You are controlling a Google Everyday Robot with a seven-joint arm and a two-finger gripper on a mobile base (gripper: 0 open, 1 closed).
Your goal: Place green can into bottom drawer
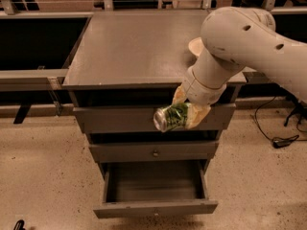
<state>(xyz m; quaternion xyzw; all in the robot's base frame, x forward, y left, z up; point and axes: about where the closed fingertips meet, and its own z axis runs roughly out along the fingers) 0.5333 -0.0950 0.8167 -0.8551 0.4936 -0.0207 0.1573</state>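
the gripper [188, 113], jaws clenched on the green can [171, 118], holds it on its side in mid-air in front of the top drawer [110, 120], above the bottom drawer [156, 208], which stands pulled open toward the near side. the pick-up looks done; lowering the can into the open drawer and letting go appear to be what is left.

1. White arm [240, 32] comes in from the right edge, with a bulky joint at upper right, then bends down and left.
2. Wrist [207, 78] slopes toward the lower left.
3. Pincer [187, 113] sits mid-frame, in front of the top drawer [120, 119], aimed down-left.
4. Tan fingers [199, 115] are clamped on the green can [169, 119], which is held sideways off the surface.
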